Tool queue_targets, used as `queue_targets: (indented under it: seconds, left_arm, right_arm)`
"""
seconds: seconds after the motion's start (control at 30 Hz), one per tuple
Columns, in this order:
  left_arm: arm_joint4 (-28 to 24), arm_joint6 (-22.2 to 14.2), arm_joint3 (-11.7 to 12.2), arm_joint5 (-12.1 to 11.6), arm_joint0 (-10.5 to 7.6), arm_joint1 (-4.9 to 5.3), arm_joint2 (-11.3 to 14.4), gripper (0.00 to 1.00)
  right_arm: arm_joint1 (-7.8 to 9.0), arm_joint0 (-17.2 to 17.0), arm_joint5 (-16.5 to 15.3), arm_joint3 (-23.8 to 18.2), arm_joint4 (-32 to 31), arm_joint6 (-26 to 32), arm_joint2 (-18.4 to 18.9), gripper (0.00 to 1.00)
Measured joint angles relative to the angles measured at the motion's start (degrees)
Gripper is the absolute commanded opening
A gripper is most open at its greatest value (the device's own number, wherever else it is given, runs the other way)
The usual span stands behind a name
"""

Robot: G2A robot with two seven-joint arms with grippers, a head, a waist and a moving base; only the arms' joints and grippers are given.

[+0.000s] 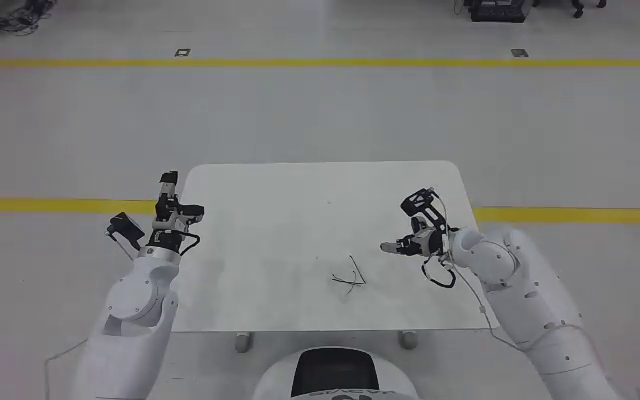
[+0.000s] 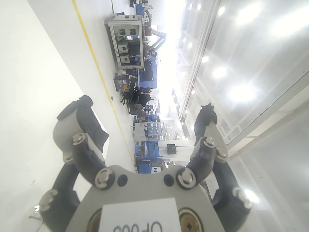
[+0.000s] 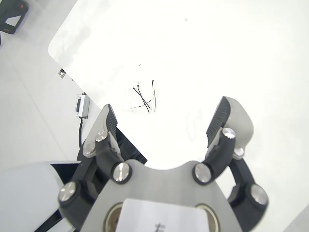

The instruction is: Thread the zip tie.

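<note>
**Top view, opening stage of the threading task.** A small cluster of thin black plastic zip ties [image 1: 350,275] lies loose and partly crossed on the white, round-cornered rectangular table [image 1: 280,200]. It sits in the lower centre of the frame, slightly right of the middle and near the table's front edge. Nothing touches the ties.

The left gripper [image 2: 144,117] is at the table's left edge, in the left-middle of the frame and well apart from the ties. Its wrist view shows the two fingers spread wide with nothing between them, pointing out into the room rather than down at the table.

The right gripper [image 3: 166,115] hangs over the right part of the table, right of centre in the frame and nearer to the ties, though not touching them. Its ribbed pads [image 3: 216,119] stand apart and empty, and the ties lie ahead of them on the table.

**Step in hand (judged):** no tie has been picked up, so the first grasp has not yet been made.

**Next move (judged):** the nearer right arm would need to come down on a single strap, away from the crossing point, and pinch it flat against the table. The slender, overlapping ties could easily slip or lift together. Threading would then need the other gripper to take the head end.
</note>
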Motion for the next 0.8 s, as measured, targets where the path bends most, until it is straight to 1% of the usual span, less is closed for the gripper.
queue_targets:
  seconds: [0.33, 0.4, 0.43, 0.47, 0.53, 0.63, 0.67, 0.8]
  left_arm:
    - [0.00, 0.00, 0.00, 0.00, 0.00, 0.00, 0.00, 1.00]
    - [0.00, 0.00, 0.00, 0.00, 0.00, 0.00, 0.00, 1.00]
    - [0.00, 0.00, 0.00, 0.00, 0.00, 0.00, 0.00, 1.00]
    - [0.00, 0.00, 0.00, 0.00, 0.00, 0.00, 0.00, 1.00]
    - [0.00, 0.00, 0.00, 0.00, 0.00, 0.00, 0.00, 1.00]
    - [0.00, 0.00, 0.00, 0.00, 0.00, 0.00, 0.00, 1.00]
    - [0.00, 0.00, 0.00, 0.00, 0.00, 0.00, 0.00, 1.00]
    - [0.00, 0.00, 0.00, 0.00, 0.00, 0.00, 0.00, 1.00]
  right_arm:
    - [0.00, 0.30, 0.07, -0.42, -0.36, 0.38, -0.38, 1.00]
    - [-0.22, 1.83, 1.02, -2.87, -4.02, 3.06, -3.51, 1.00]
    - [-0.37, 2.73, 1.04, -3.45, -6.00, 4.47, -5.13, 1.00]
    - [-0.57, 4.06, 1.10, -3.57, -7.94, 6.05, -7.03, 1.00]
    - [-0.96, 6.15, 0.85, -3.34, -9.74, 8.40, -9.89, 1.00]
    - [-1.85, 9.68, 1.17, -2.01, -11.65, 11.63, -14.85, 1.00]
    - [-2.32, 11.08, 1.47, -1.24, -11.90, 12.45, -16.89, 1.00]
    - [-3.85, 15.42, 1.36, 2.33, -11.83, 14.62, -22.82, 1.00]
